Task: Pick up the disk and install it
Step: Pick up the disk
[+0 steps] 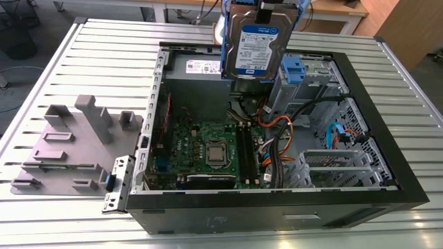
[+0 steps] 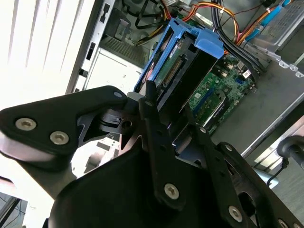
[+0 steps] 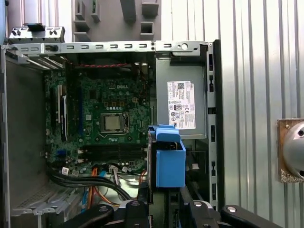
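Above the open case (image 1: 277, 207), the gripper (image 1: 267, 10) clamps the disk (image 1: 254, 46), which hangs at its 6 o'clock, long axis upright, with the blue carrier (image 1: 293, 70) at the disk's 4 o'clock.

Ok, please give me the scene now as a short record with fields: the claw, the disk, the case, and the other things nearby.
claw: shut on the disk
disk: upright in its blue bracket, held in the air over the open case, not installed
computer case: lying open on the slatted metal table
motherboard: exposed on the case floor
power supply box: grey, white label, inside the case
other blue carrier: in the case, at the exterior view's right of the disk
grey fixture: on the table, at the exterior view's left of the case
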`<state>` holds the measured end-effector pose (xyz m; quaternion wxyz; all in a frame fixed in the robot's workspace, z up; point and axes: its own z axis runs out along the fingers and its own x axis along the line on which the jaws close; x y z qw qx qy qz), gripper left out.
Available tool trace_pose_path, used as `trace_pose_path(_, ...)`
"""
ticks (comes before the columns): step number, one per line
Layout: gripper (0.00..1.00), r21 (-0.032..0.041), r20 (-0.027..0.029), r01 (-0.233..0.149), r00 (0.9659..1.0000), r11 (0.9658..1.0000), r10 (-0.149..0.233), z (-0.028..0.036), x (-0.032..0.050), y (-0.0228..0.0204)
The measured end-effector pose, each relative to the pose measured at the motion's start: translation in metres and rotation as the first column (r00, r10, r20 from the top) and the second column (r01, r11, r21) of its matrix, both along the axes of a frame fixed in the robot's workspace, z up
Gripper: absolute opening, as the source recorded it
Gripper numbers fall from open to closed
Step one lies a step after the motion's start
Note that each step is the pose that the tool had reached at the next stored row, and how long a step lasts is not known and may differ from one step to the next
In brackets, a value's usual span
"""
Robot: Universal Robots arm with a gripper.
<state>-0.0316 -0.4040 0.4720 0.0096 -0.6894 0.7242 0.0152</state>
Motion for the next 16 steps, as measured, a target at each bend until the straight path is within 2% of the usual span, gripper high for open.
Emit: trace_pose_path(16, 0.35, 0.0, 0.0, 0.0, 1.0, 1.0, 0.0, 0.0, 0.0, -0.0233)
